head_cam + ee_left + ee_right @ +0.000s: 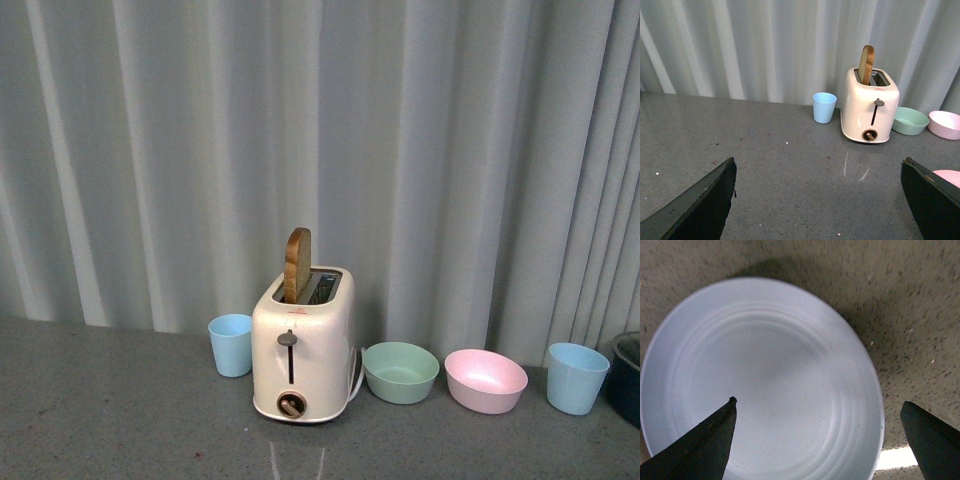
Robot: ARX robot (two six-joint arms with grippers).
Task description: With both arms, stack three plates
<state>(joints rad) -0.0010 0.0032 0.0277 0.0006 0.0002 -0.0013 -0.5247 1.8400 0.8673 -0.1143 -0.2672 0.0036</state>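
A light blue plate (760,375) lies flat on the speckled table and fills most of the right wrist view. My right gripper (817,440) hangs open just above it, with one finger (700,445) over the plate's inside and the other (932,440) beyond its rim. In the left wrist view my left gripper (817,200) is open over bare grey table, with nothing between its fingers. The edge of a pink plate (950,176) peeks out beside one left finger (935,200). The front view shows no plate and no arm.
A cream toaster (300,350) holding a slice of bread stands at the back by the curtain. A light blue cup (231,344) is to its left. To its right are a green bowl (400,371), a pink bowl (485,380), another blue cup (577,377) and a dark object (628,378).
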